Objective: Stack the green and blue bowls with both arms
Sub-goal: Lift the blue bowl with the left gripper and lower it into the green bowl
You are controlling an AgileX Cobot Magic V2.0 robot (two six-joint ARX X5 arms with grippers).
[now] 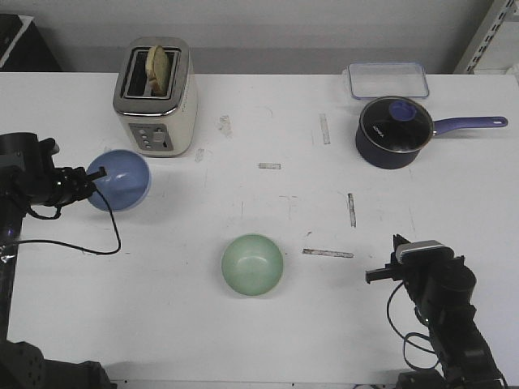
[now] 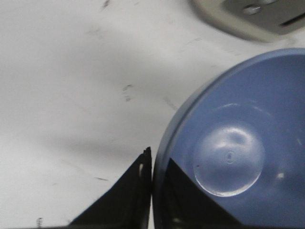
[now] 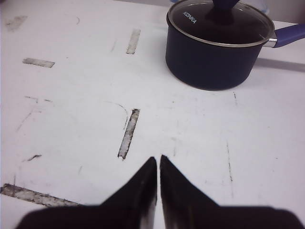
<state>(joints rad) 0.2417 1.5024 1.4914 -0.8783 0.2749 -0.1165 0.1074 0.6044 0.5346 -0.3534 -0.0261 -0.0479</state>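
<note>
— Why is the pale periwinkle-blue smooth round bowl (image 1: pixel 119 180) tipped up like that at the left of the frame?

— Because my left black pointed gripper (image 1: pixel 99 176) has it by the rim. In the left wrist view the two fingers are clenched on the bowl's wall (image 2: pixel 224 143), one inside and one outside, so the bowl hangs tilted with its mouth turned toward the front camera. I judge it is raised clear of the white scuffed table (image 1: pixel 268 121), just below and left of the cream toaster with bread in its slot (image 1: pixel 156 96).

— And the pale mint-green round bowl (image 1: pixel 252 264)?

— Sitting upright and alone at lower centre, well apart from both arms. I'd say it is the base, waiting for the blue one to go into it.

— Your right gripper (image 3: pixel 157 164)?

— Low at the lower right, fingers pressed together on nothing, pointing toward the dark blue lidded saucepan with the long handle (image 3: pixel 217 45).

— How do the bowls look?

— Alike in size, glossy, plain; the blue one shows a round flat bottom catching a highlight.
</note>
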